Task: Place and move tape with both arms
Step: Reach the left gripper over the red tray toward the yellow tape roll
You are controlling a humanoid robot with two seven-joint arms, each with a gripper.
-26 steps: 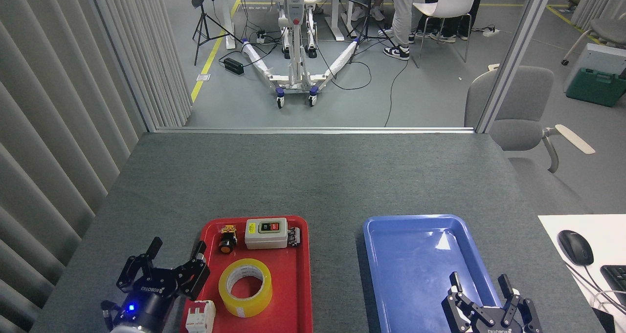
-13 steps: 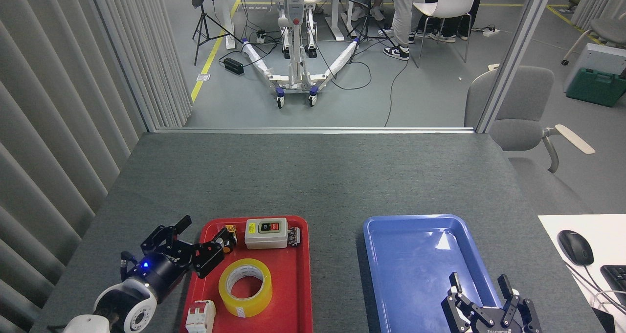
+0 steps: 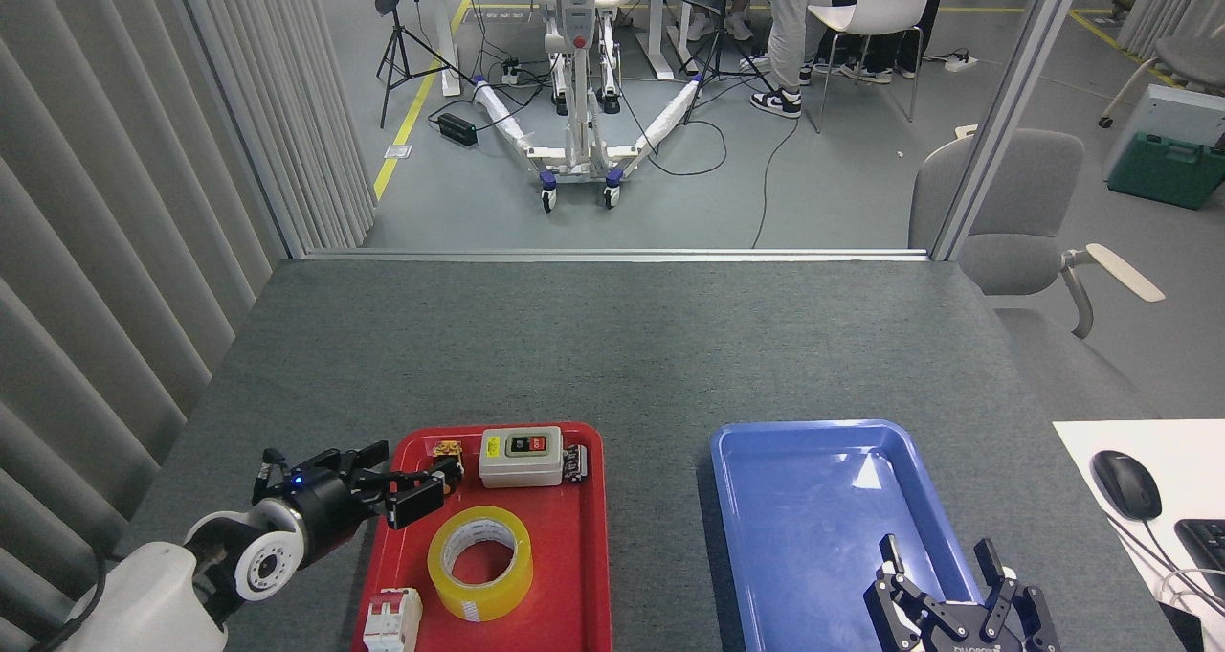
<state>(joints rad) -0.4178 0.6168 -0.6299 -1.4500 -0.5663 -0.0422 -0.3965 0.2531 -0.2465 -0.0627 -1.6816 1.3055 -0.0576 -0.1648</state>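
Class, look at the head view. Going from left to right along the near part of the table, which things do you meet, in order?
Left gripper → roll of yellow tape in the red tray → blue tray → right gripper → black computer mouse.

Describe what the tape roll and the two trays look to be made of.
Tape roll: glossy translucent yellow plastic film on a white printed core, likely cardboard. Red tray and blue tray: apparently moulded plastic; the blue one shows shiny glare patches.
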